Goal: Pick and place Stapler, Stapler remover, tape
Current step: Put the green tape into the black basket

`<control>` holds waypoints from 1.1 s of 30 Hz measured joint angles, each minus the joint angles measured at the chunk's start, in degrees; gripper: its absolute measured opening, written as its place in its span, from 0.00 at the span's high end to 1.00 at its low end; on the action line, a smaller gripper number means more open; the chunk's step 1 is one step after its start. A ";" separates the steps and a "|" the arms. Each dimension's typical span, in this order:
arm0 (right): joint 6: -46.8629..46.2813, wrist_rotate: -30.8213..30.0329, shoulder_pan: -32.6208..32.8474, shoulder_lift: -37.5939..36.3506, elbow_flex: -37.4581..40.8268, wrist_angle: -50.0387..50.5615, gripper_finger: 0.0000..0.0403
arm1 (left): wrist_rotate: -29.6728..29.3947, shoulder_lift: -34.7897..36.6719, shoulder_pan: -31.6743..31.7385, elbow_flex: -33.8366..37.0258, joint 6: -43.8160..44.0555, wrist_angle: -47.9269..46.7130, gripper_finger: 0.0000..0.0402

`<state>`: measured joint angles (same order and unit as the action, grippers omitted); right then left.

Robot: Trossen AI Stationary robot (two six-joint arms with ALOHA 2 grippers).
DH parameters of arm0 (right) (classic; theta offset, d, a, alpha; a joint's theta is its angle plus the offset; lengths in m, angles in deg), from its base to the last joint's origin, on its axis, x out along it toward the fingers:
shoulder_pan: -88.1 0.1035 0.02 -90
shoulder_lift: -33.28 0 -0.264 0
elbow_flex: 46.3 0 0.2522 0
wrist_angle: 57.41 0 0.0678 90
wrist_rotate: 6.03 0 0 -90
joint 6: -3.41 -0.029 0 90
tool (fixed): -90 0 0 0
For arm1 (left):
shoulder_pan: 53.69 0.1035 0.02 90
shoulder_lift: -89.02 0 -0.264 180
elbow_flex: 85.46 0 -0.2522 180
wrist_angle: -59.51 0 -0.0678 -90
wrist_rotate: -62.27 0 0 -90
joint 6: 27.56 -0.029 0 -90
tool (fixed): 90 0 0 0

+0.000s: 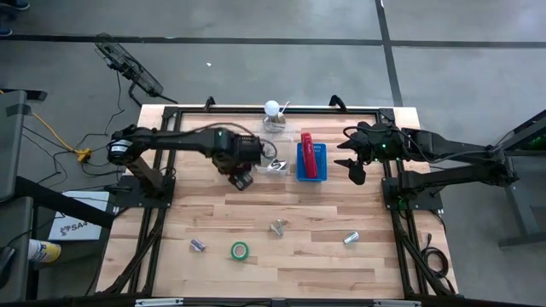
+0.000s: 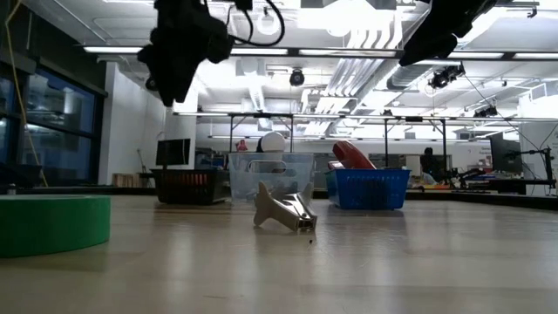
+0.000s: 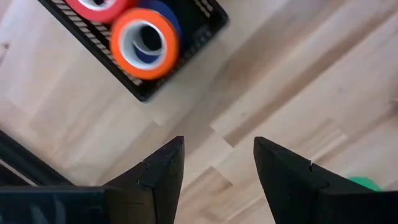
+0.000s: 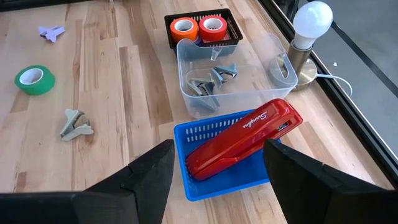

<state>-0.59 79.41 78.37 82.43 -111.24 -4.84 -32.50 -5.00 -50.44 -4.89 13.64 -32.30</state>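
Stapler (image 4: 242,140) beyond right fingers (image 4: 146,171)

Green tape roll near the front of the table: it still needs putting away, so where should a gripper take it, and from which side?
The green tape roll lies flat on the wooden table, hole facing up, nothing touching it. Best come straight down from above, one finger in the hole and one outside, pinching the ring wall. The left gripper, open and empty over the black basket, looks nearer.
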 joint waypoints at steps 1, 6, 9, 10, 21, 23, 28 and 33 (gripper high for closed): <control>-0.01 0.00 0.01 -0.01 0.00 0.00 0.41 | -0.10 0.00 -1.22 0.00 1.25 -0.01 0.53; 0.20 0.02 0.00 0.01 0.00 0.00 0.41 | -0.11 0.00 -7.01 0.00 8.75 0.03 0.53; 0.96 0.02 0.00 0.00 0.00 0.00 0.41 | -0.22 0.00 -10.40 0.00 12.40 0.01 0.53; 1.26 0.03 -0.01 0.01 0.00 0.00 0.41 | -0.27 0.00 -11.43 0.00 13.48 0.02 0.53; -0.45 0.04 0.01 -0.01 0.00 0.00 0.41 | -1.03 -0.30 -20.63 0.00 18.68 0.53 0.53; -1.19 0.07 0.01 -0.01 0.00 0.00 0.41 | -1.49 -0.82 -22.05 0.02 18.93 0.82 0.53; -3.12 0.40 0.01 0.01 0.00 0.00 0.41 | -1.90 -2.01 -25.08 0.01 22.52 3.97 0.53; -5.27 0.57 0.01 0.01 0.00 -0.01 0.41 | -1.19 -3.72 -27.32 0.04 30.02 7.08 0.53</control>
<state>-5.86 79.98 78.39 82.45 -111.24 -4.85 -33.69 -8.72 -77.76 -4.85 43.66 -25.22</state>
